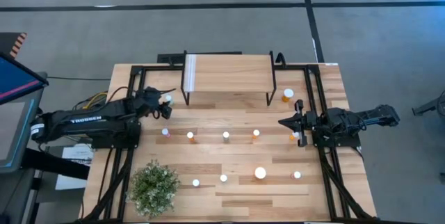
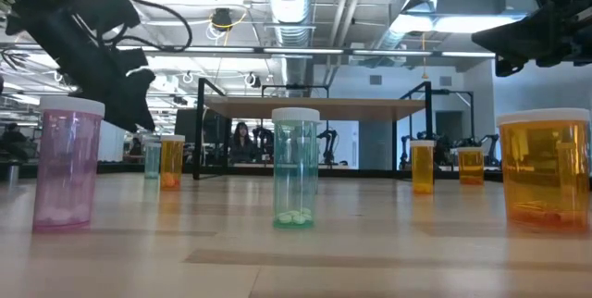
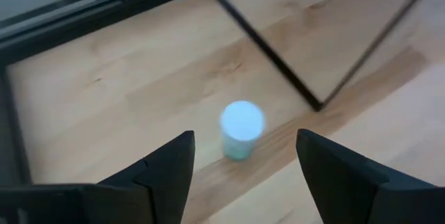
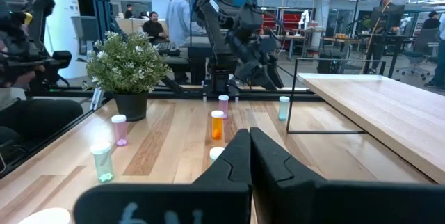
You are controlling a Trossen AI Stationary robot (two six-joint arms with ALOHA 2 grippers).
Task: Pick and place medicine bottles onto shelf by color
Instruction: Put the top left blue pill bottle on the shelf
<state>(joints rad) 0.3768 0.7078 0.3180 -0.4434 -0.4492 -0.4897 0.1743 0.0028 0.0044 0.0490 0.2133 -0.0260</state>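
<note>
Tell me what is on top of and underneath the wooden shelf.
The light wood-topped shelf with black legs carries no bottles. The low view shows open space beneath its plank, nothing standing there. From above, the plank hides the table under it.

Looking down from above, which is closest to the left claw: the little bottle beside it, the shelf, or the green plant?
From the left gripper:
1. Pale blue-green bottle, right at its fingertips, by the shelf's left legs.
2. Shelf, just beyond, at the table's far edge.
3. Plant, farthest, at the near edge.

One light wood shelf (image 1: 229, 71) on thin black legs, one bushy green potted plant (image 1: 154, 188), two dark arms, eleven white-capped bottles visible from above.
</note>
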